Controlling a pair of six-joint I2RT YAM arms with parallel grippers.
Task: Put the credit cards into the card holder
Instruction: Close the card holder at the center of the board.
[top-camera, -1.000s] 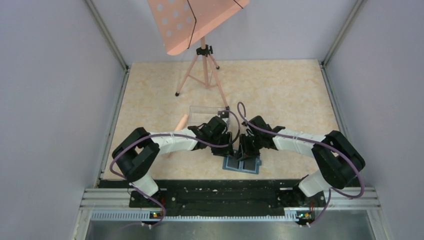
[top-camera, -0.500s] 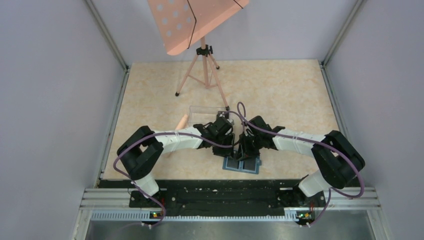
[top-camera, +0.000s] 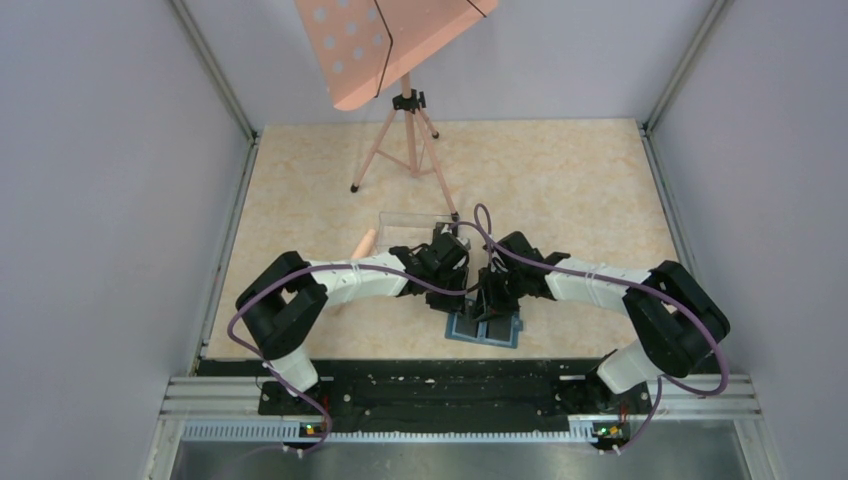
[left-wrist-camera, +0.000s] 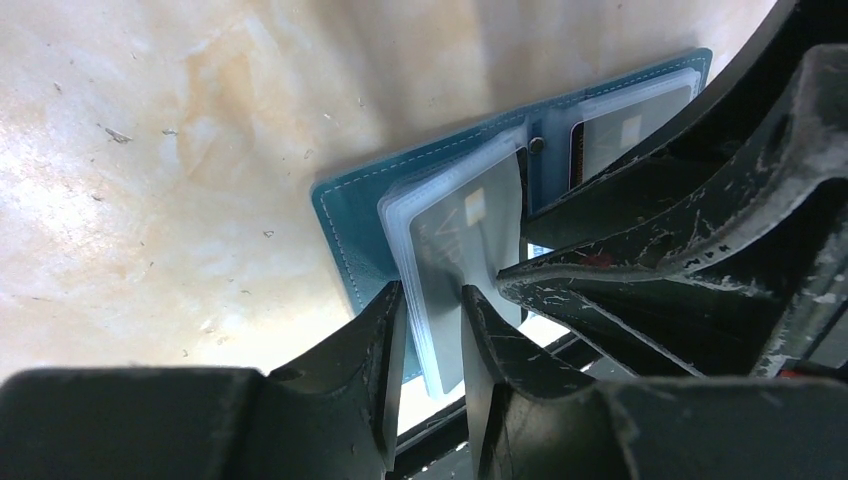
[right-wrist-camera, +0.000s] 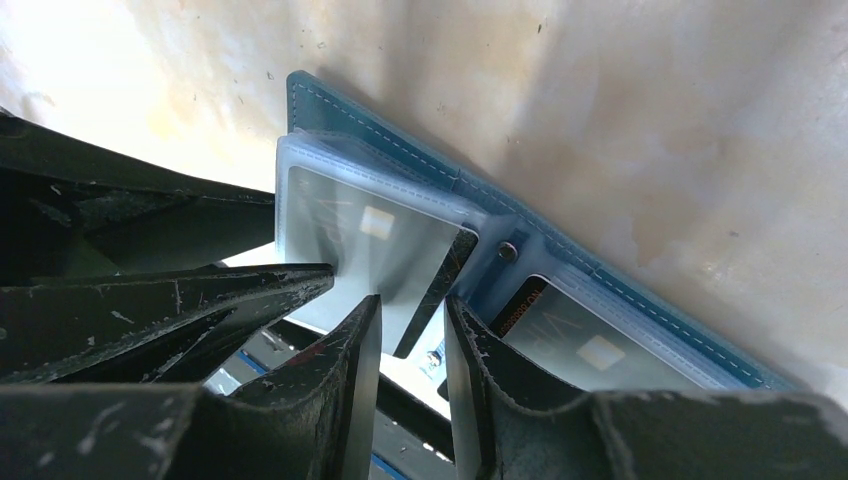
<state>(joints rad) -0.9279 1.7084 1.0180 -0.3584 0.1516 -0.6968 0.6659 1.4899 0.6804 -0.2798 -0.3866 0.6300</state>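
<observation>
Now the left claw (left-wrist-camera: 432, 292) stays over the open card holder (top-camera: 485, 330). The holder lies flat at the near edge of the tabletop (top-camera: 560, 190), unmoved. The left fingers have narrowed but are still apart over its clear sleeves (left-wrist-camera: 455, 225). The right claw (right-wrist-camera: 413, 302) sits as before, part open at the edge of a grey credit card (right-wrist-camera: 438, 290) inside the holder's sleeve.
</observation>
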